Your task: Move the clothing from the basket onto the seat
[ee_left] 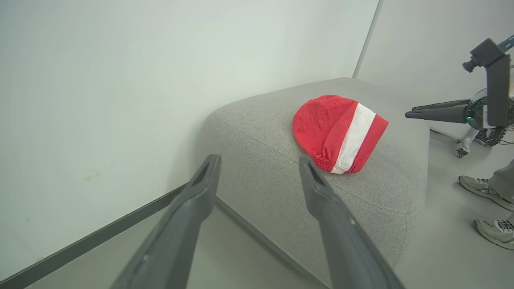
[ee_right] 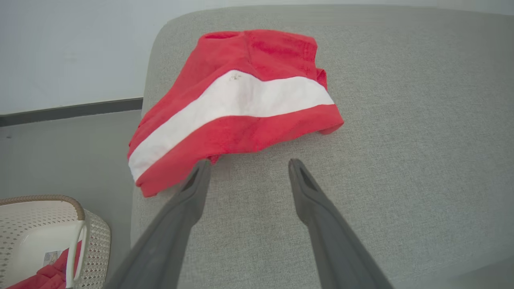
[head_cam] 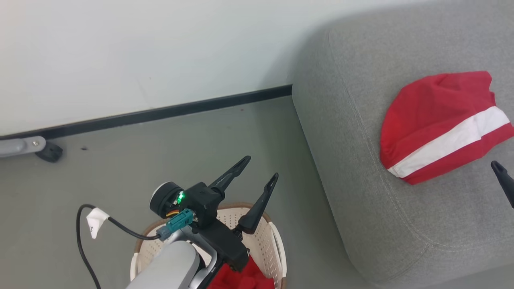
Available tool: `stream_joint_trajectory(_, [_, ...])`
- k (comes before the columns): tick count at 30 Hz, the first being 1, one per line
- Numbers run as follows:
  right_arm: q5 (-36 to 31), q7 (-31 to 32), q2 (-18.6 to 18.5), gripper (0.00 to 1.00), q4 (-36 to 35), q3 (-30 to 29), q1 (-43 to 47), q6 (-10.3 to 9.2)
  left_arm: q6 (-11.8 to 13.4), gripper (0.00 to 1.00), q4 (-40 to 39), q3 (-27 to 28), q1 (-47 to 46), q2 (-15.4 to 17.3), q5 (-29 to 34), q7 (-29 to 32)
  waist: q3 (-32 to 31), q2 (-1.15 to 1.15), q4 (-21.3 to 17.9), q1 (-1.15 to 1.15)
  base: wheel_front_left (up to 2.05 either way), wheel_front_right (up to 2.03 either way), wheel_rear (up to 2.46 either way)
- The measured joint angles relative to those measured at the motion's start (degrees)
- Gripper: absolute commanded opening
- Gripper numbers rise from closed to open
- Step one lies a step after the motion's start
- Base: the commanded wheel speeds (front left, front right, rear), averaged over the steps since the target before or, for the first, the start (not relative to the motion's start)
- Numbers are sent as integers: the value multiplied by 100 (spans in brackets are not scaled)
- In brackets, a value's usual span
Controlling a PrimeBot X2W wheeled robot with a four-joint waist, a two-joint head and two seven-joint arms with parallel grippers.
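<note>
- Cable (head_cam: 124,229) with a white tag (head_cam: 96,220) curls across the grey floor at the lower left of the head view.
- Basket (head_cam: 266,241) sits at the bottom, left of centre, with red clothing (head_cam: 249,277) bunched inside it.
- Left gripper (head_cam: 261,167) hangs over the basket's far rim, its two dark fingers spread wide and holding nothing.
- Seat (head_cam: 361,192) takes up the right side, near the basket.
- One red garment (head_cam: 433,116) with a white band lies on the seat, toward the upper right.
- Right gripper (ee_right: 249,162) hovers at the garment's near edge in its wrist view, fingers apart and empty; whether one tip touches the cloth I cannot tell.
</note>
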Motion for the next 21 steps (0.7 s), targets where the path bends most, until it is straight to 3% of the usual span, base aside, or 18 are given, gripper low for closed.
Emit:
stream_joint_trajectory(8, [87,-595,-188,100,-528,-8,153,0,57,100,116,174,276,-33,-229,-83,-419,0,127,0,0,0,0])
stream_joint_trajectory(15, [98,-1203,-162,100,-954,-62,460,0,207,100,205,476,601,46,-348,-129,-771,0,322,0,0,0,0])
stream_joint_trajectory(21, [293,-1307,-16,100,-1123,-283,1147,-9,402,100,202,724,954,157,-401,-154,-1075,0,605,0,0,0,0])
